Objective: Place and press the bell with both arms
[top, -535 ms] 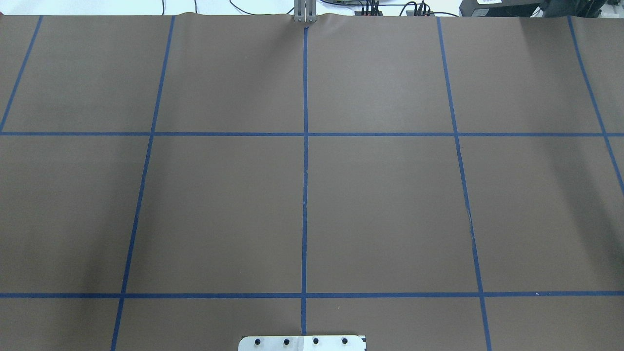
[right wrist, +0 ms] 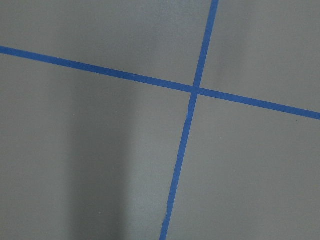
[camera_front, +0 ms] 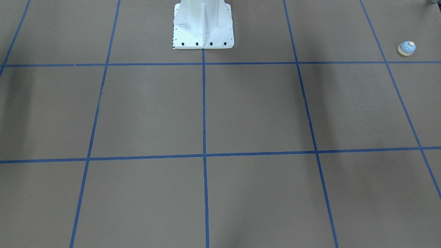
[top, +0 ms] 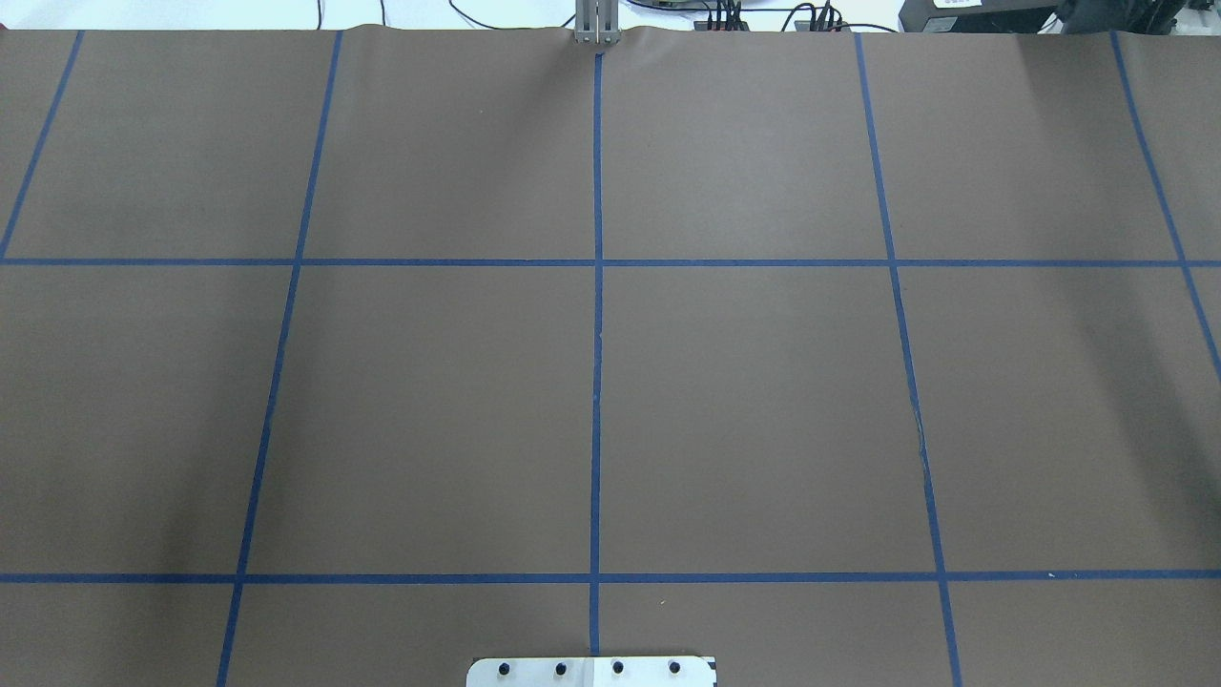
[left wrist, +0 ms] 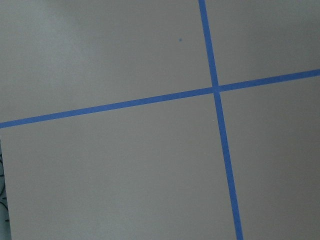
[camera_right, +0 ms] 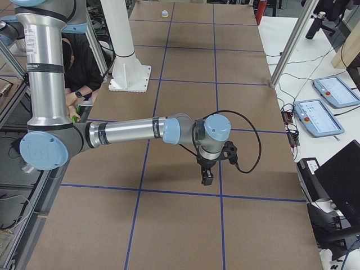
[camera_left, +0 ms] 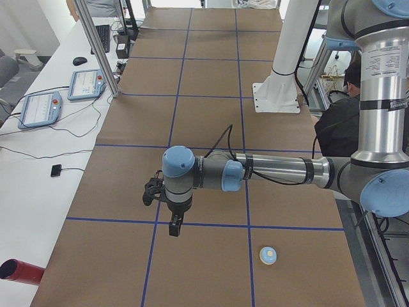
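Opening step: bell [camera_front: 406, 48] upright on table [camera_front: 241, 110], robot's left end, ungrasped. Above table, left gripper [camera_left: 174, 225] near bell, right gripper [camera_right: 206, 177] well apart; opening of either cannot be told. Next, probably: left gripper lowers astride bell.

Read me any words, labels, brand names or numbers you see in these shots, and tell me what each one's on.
Nothing here is legible.
Printed sticker on the left arm: too small to read.
Printed patch on the right arm: too small to read.
Pendant screens: blurred.
Bell: no markings show.
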`<state>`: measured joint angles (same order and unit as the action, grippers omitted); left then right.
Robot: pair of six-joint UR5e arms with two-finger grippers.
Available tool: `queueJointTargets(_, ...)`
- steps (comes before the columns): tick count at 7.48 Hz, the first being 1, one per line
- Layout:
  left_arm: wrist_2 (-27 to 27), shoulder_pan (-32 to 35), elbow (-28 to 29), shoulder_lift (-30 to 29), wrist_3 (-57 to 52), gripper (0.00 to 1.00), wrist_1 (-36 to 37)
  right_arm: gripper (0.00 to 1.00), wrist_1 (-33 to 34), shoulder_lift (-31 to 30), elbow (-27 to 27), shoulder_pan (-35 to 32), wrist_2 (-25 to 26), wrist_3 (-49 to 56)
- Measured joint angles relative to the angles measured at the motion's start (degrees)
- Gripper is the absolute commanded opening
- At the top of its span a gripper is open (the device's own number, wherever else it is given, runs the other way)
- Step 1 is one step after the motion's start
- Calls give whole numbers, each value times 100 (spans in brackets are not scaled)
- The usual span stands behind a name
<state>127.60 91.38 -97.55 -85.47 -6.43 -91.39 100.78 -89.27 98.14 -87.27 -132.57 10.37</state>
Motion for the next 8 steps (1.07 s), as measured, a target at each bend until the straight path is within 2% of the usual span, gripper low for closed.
queueJointTargets(2,-24,-7,-41,-20,13,100,16,100,-3,5,8,0,-5,-13)
queueJointTargets(4,-168,-157,-342,-186,22,100,247,100,-4,1,42,0,-5,-13)
queueJointTargets(6,-395,-488,-1083,-281,49,100,1006,100,1,-28,142,0,-5,-17)
queueJointTargets(7,-451,-563,-1485,-297,347,100,1385,100,2,-32,162,0,-4,-17)
queueJointTargets(8,-479,-669,-1840,-295,1090,100,1669,100,1,-31,174,0,0,-17)
